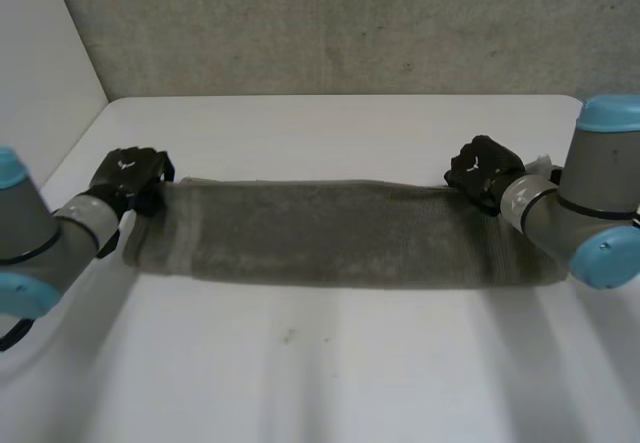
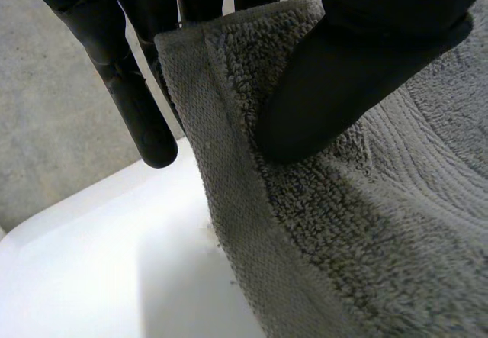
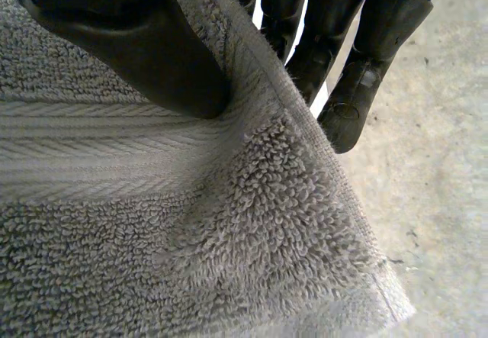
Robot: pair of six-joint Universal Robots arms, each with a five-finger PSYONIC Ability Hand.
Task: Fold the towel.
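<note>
A grey-green towel (image 1: 330,233) lies stretched in a long folded band across the white table (image 1: 330,363). My left hand (image 1: 130,175) grips its far left corner. In the left wrist view the thumb (image 2: 343,86) presses the towel's hemmed edge (image 2: 229,162) against the fingers (image 2: 141,117) behind it. My right hand (image 1: 482,171) holds the far right corner. Its thumb (image 3: 145,48) pinches the towel (image 3: 191,223) against the fingers (image 3: 358,86) on the other side of the hem. Both corners are raised slightly off the table.
A grey wall (image 1: 330,23) runs behind the table's far edge. A white panel (image 1: 40,53) stands at the left. My two arms (image 1: 40,243) (image 1: 590,203) reach in from the sides along the towel's ends.
</note>
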